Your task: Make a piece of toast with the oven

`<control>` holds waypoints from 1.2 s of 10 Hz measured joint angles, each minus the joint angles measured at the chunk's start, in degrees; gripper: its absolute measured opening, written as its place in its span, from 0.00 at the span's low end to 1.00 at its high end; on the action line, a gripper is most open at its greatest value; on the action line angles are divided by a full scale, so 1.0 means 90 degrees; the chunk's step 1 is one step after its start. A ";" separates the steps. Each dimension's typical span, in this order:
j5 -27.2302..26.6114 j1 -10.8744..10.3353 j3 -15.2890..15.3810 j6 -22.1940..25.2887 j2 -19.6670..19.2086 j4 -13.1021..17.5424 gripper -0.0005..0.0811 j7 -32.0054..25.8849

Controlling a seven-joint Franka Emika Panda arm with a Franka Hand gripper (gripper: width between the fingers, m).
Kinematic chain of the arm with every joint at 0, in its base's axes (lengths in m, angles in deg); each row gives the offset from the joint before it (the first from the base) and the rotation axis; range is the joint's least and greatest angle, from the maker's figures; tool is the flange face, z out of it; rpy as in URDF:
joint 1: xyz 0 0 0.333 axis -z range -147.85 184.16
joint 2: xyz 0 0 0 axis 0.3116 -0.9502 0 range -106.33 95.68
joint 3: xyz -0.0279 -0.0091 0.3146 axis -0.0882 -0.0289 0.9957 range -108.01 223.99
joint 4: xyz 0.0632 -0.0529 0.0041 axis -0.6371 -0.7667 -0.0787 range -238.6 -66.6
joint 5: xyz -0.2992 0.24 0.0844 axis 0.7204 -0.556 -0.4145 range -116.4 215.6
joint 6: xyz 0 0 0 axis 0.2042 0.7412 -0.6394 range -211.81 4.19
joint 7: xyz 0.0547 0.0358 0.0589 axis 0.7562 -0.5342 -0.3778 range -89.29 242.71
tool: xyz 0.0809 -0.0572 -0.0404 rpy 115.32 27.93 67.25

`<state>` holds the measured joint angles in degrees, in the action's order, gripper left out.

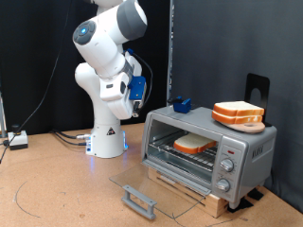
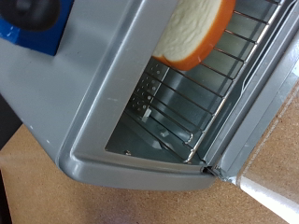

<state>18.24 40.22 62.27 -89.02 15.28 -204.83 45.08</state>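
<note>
Toast (image 1: 193, 145) lies on the oven (image 1: 248, 151) rack, fingers not visible in the wrist view.

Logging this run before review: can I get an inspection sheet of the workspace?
Surface: brown table.
Job's things: oven, glass door open flat; piece of toast on the wire rack inside.
Clutter: stacked slices and blue block on the oven's top.
Grippers: gripper visible only in the exterior view; arm raised at the exterior view's left.
Cables: cables by the arm's base.
Surroundings: black curtain.
</note>
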 joint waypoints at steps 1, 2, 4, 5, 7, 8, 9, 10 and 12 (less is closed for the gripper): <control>-0.0314 0.0036 -0.0019 -0.0001 0.0003 -0.0020 1.00 0.0437; -0.0616 0.0108 -0.0092 0.0006 -0.0004 -0.0030 1.00 0.0917; -0.0699 0.0366 -0.0319 0.0011 -0.0121 -0.0027 1.00 0.1458; -0.0491 0.0503 -0.0402 -0.0073 -0.0236 -0.0015 1.00 0.1495; -0.0069 0.0696 -0.0470 -0.0497 -0.0526 0.0019 1.00 0.1417; -0.0042 0.0757 -0.0521 -0.0701 -0.0699 0.0067 1.00 0.1235; -0.0058 0.0796 -0.0611 -0.0848 -0.0885 0.0144 1.00 0.0975; -0.0072 0.0838 -0.0710 -0.0875 -0.1081 0.0264 1.00 0.0725; -0.0077 0.0914 -0.0859 -0.0863 -0.1453 0.0531 1.00 0.0399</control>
<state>17.54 48.44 54.54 -96.78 2.20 -200.06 48.67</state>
